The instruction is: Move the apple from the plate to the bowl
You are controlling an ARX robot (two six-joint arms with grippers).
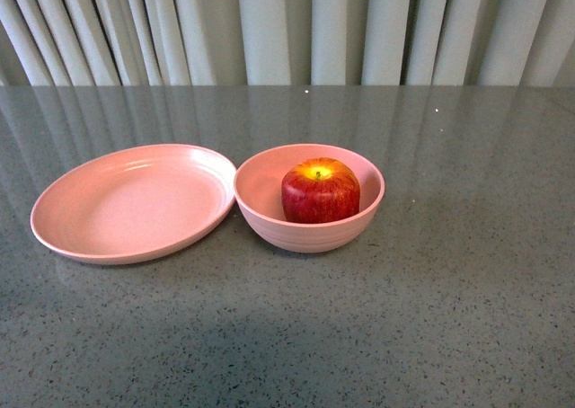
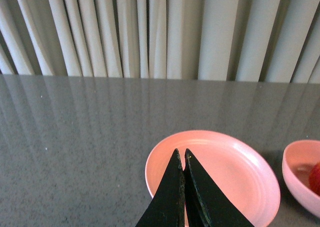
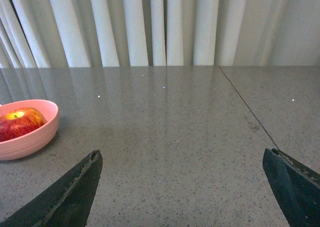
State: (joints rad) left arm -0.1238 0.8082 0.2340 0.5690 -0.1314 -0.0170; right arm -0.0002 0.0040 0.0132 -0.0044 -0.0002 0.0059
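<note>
The red apple (image 1: 320, 190) with a yellow patch round its stem sits upright inside the deep pink bowl (image 1: 269, 219). The shallow oval pink plate (image 1: 135, 203) lies just left of the bowl, touching it, with nothing on it. Neither arm shows in the front view. In the left wrist view my left gripper (image 2: 181, 153) is shut and empty, its tips short of the plate (image 2: 230, 167); the bowl (image 2: 297, 179) is at the edge. In the right wrist view my right gripper (image 3: 184, 154) is open and empty, well to the right of the bowl (image 3: 30, 137) and apple (image 3: 20, 122).
The grey speckled table (image 1: 449, 318) runs back to pale pleated curtains (image 1: 287, 31). A thin seam (image 3: 245, 104) crosses the tabletop in the right wrist view.
</note>
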